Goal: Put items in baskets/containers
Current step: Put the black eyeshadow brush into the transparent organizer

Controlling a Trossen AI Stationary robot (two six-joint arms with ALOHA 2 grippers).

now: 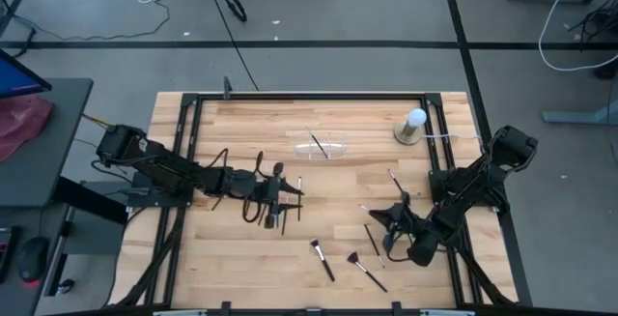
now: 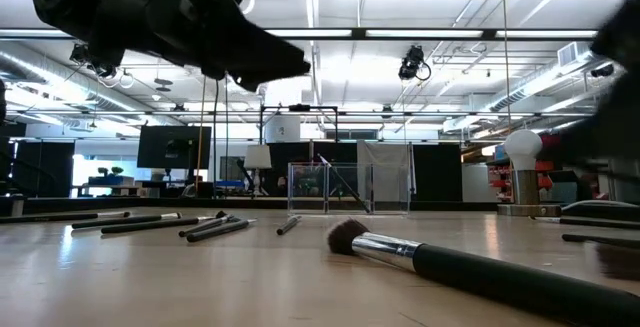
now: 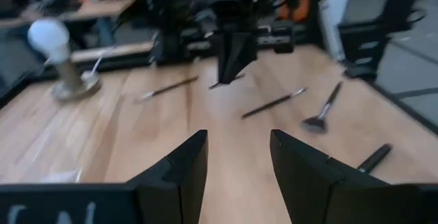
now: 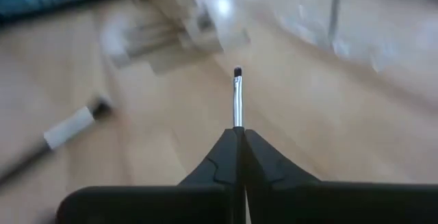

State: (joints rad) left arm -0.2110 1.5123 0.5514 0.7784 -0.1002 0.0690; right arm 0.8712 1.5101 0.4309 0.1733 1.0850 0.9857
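Closest to the low camera lay a big makeup brush [image 2: 440, 259] with a fluffy dark tip, flat on the wooden surface [image 1: 241, 258]. Behind it, more thin brushes [image 2: 160, 224] lay in a loose bunch. Farther back stood the clear tray [image 2: 348, 189], near the far edge, with one brush [image 1: 320, 147] leaning inside it. Beside the tray, a bit apart, stood a white ball on a tan base [image 1: 412, 128]. On the robot's right, the right hand [image 4: 238, 136] was squeezed tight on a thin silver brush [image 4: 237, 101], whose small dark tip stuck out past the fingers. On the other side, the left hand [image 3: 237, 157] hung over the surface with its fingers apart and nothing between them.
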